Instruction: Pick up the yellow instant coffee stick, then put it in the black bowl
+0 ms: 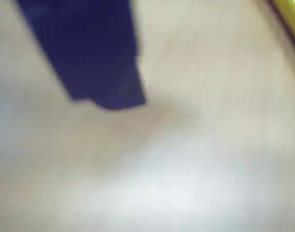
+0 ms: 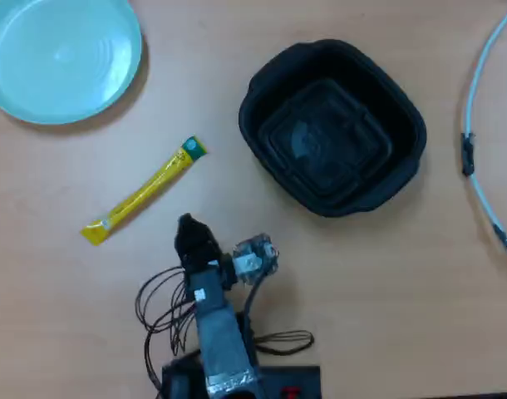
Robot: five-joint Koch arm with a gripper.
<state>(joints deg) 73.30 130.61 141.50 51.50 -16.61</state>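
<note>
Step is the reach: swing the gripper [image 2: 187,226] left and far, drop over the stick's [image 2: 144,191] middle, jaws across its width. Jaw gap: can't tell, only one dark tip shows; holds nothing. Stick lies diagonal on table, left of bowl [image 2: 403,170].

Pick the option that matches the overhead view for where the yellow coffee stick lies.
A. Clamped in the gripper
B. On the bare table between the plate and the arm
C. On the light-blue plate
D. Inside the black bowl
B: the yellow coffee stick lies flat on the table, below the light-blue plate, left of the empty black bowl, apart from the gripper.
</note>
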